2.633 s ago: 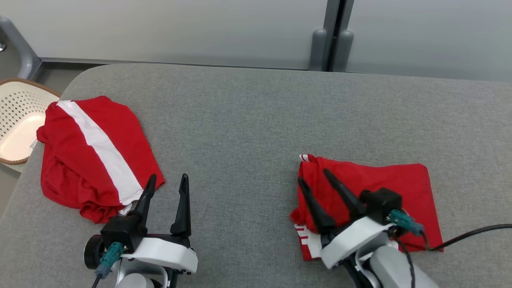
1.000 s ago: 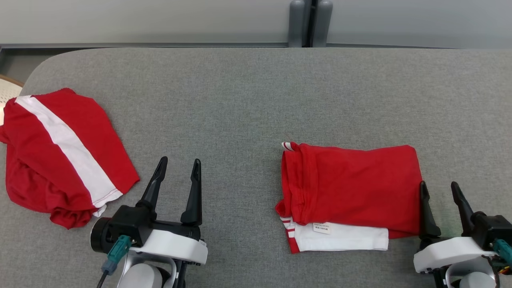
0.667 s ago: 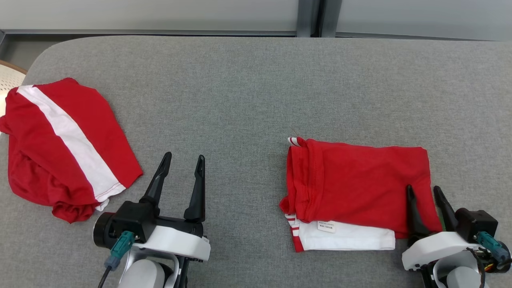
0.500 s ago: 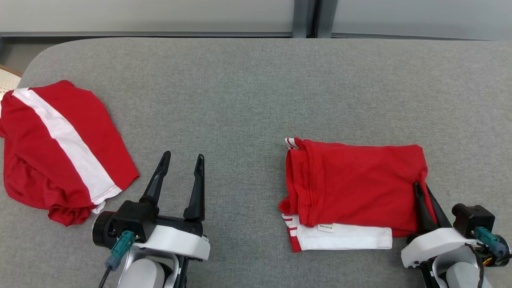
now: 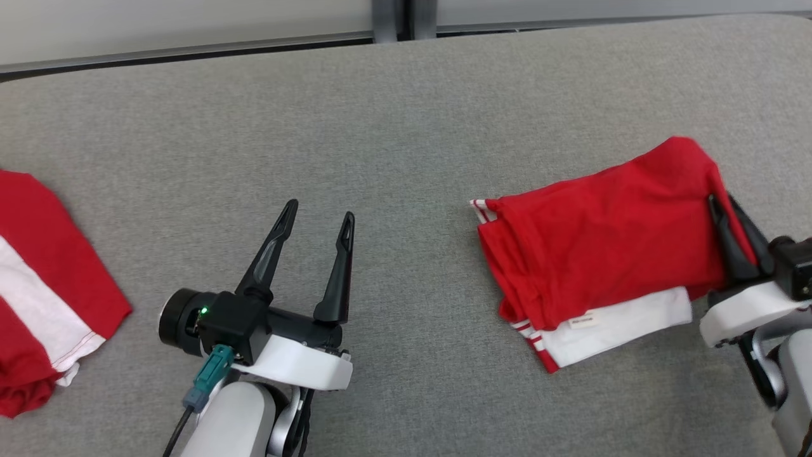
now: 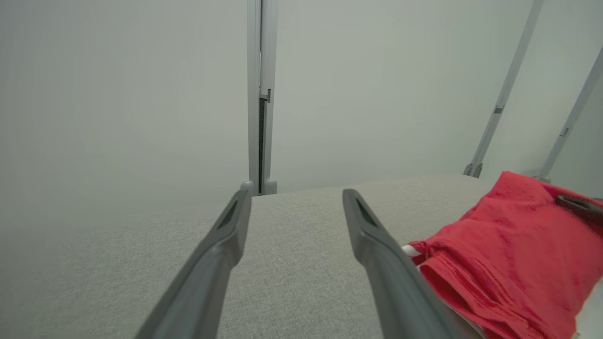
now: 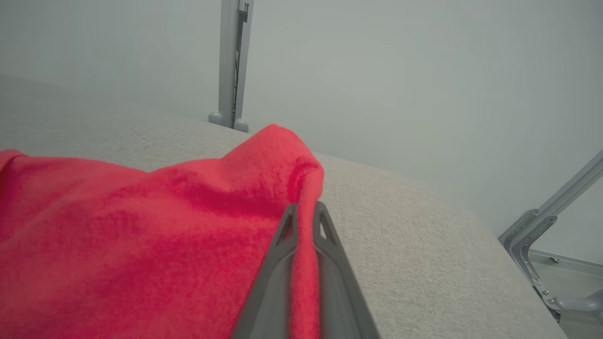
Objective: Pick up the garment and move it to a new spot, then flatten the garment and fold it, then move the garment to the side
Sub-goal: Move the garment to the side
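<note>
The garment [image 5: 602, 247] is a red knit piece folded into a rough rectangle and lies on the right half of the grey fabric-covered desk [image 5: 393, 127]. A white layer [image 5: 622, 320] sticks out from under the red along the near edge, with a small label [image 5: 583, 322] on it and red-and-white striped trim at its near left corner. More striped trim [image 5: 482, 208] peeks out at the far left corner. The left edge shows stacked folds with a stitched hem.

The garment's right end rises off the desk into a soft peak, where the right gripper [image 5: 720, 202] pinches the cloth. In the right wrist view, its two fingers are pressed together with a thin fold of red fabric between them.

The left gripper [image 5: 320, 211] is over bare desk, well apart from the garment, with its fingers spread wide and nothing between them.

A second red garment [image 5: 44, 266] with a broad white stripe lies rumpled at the desk's left edge, partly cut off by the head view's border.
</note>
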Robot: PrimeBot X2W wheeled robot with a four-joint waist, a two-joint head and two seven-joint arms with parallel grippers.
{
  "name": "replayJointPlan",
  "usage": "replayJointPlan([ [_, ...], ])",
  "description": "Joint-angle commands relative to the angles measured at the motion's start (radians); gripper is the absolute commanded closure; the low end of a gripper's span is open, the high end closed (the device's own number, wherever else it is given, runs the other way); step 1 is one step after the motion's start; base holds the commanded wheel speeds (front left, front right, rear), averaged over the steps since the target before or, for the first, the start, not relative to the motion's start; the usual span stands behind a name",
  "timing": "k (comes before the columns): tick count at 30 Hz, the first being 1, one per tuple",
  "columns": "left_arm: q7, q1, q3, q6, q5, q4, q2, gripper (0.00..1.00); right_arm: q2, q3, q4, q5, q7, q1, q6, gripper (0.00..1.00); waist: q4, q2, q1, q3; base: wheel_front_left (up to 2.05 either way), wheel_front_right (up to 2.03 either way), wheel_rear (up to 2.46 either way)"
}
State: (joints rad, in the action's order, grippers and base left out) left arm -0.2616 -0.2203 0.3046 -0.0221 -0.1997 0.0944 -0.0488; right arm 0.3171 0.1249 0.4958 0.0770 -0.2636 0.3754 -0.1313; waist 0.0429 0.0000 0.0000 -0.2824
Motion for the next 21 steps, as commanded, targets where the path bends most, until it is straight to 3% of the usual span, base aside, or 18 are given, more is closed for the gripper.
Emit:
replayJointPlan([
  [1, -0.005, -0.020, 0.000, 0.004, 0.011, -0.006, -0.004, 0.00, 0.015, 0.003, -0.005, 0.006, -0.001, 0.018, 0.001, 1.00, 0.040, 0.0000, 0.0000, -0.037, 0.00, 0.00, 0.00],
  [9, -0.005, -0.107, 0.036, 0.044, 0.090, -0.027, -0.004, 0.00, 0.197, 0.019, 0.075, 0.038, -0.001, 0.151, 0.001, 1.00, 0.124, 0.0000, 0.0000, -0.152, 0.00, 0.00, 0.00],
  [21, -0.005, -0.169, 0.026, 0.081, 0.143, -0.062, -0.007, 0.00, 0.326, -0.057, 0.187, -0.043, -0.001, 0.287, 0.002, 1.00, 0.143, 0.0000, 0.0000, -0.266, 0.00, 0.00, 0.00],
])
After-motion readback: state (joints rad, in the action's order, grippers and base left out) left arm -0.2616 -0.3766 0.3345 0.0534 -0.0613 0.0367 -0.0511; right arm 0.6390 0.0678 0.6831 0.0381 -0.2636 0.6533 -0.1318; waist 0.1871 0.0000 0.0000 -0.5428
